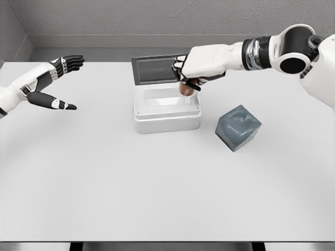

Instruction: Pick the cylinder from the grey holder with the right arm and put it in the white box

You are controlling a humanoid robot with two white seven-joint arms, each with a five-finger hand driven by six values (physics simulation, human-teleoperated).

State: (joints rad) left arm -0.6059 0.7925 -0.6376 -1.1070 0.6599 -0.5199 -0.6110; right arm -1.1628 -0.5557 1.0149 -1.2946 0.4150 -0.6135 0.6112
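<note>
My right hand (189, 78) reaches in from the upper right and hovers over the right rear part of the white box (140, 116). Its fingers are curled around a small brownish cylinder (186, 89), whose lower end shows just above the box opening. The white box sits at the table's centre with its dark lid (153, 69) standing open behind it. The grey holder (238, 127), a bluish-grey cube, rests tilted to the right of the box with nothing in it. My left hand (56, 83) hangs at the far left with fingers spread, holding nothing.
The white table (157, 193) stretches wide in front of the box and holder. A grey wall runs along the back edge. The holder stands a short gap from the box's right side.
</note>
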